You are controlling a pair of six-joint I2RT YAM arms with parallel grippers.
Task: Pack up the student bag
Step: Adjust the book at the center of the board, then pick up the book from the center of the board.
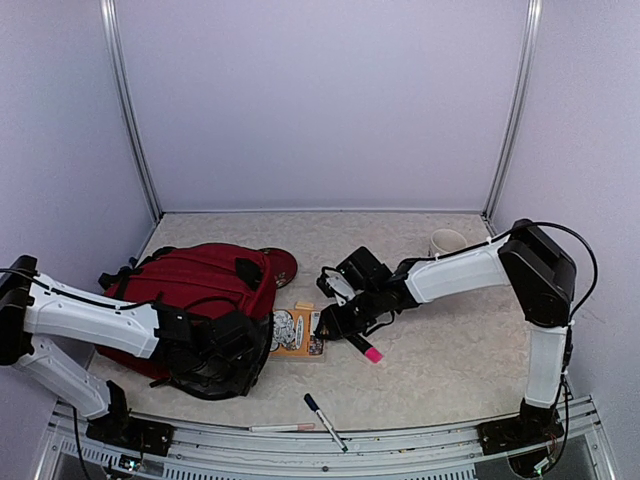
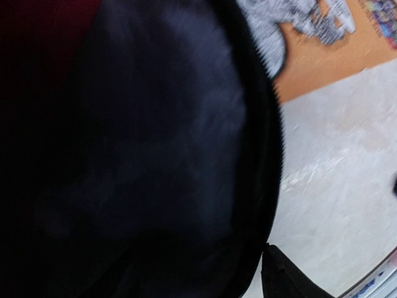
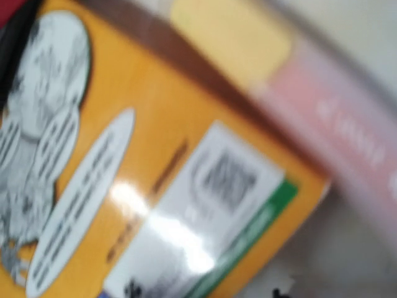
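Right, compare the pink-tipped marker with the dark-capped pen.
The marker is thick, black with a pink end; the pen is thin, white with a dark cap. The marker lies beside the orange book; the pen lies apart, nearer the front edge. Both lie on the table.

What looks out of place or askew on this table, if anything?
Two items stray: a dark-tipped pen lies slanted near the front edge, and a pale thin stick lies along that edge, both apart from the student bag.

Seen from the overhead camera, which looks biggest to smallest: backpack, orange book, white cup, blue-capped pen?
1. backpack
2. orange book
3. white cup and blue-capped pen: too close to rank. The pen is longer but thinner, and the cup sits farther back.
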